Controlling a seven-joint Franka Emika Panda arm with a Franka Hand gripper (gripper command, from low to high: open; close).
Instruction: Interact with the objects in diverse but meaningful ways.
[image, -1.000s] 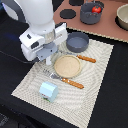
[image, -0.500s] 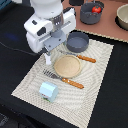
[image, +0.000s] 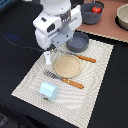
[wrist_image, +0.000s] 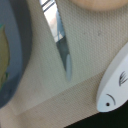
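Note:
My white gripper (image: 59, 46) hangs above the mat between the grey bowl (image: 78, 43) and the tan plate (image: 67, 65); its fingers are too blurred to read. A white toy fish lies just beside it. An orange-handled knife (image: 85, 58) lies past the plate and an orange-handled fork (image: 65, 79) lies in front of it. The pale blue box (image: 48, 91) sits at the mat's near end. A red tomato (image: 95, 8) rests in a dark pot (image: 91, 16). The wrist view shows the knife blade (wrist_image: 62, 47), the bowl's rim (wrist_image: 17, 50), something yellow (wrist_image: 2, 55) inside the bowl and the toy fish.
A beige placemat (image: 95, 85) covers the black table and carries most items. A brown board (image: 112, 30) at the back holds the pot and a pale bowl (image: 122, 16). A dark cable (image: 15, 42) runs along the exterior view's left.
The arm has risen and shifted toward the exterior view's right and back, from beside the plate to near the grey bowl. The objects have stayed in place.

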